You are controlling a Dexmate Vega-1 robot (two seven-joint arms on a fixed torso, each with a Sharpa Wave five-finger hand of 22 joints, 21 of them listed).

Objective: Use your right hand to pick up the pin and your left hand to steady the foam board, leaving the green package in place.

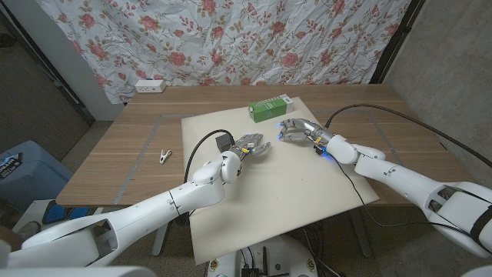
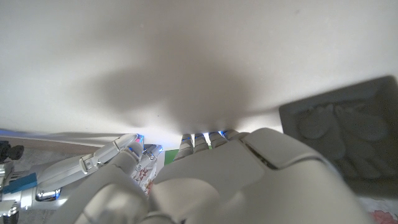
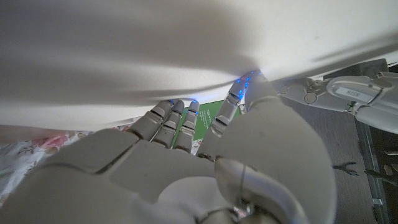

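Both hands were over the white foam board on the wooden worktop, close to each other near the board's far edge. My right hand sat just near of the green package, its fingers curled down toward the board; whether they pinched the pin I could not tell, and I could not make out the pin itself in any view. In the right wrist view the fingers reached to the board's surface with blue light at their tips, the green package showing just beyond them. My left hand lay left of the right one, fingers slightly apart and reaching down to the board; the left wrist view showed the fingertips meeting the white surface, holding nothing. The package lay on the board's far edge, close beside the right hand. Off the board, a small metal clip lay on the worktop to the left, well apart from both hands. A white power strip rested at the worktop's far left edge, before the floral curtain.
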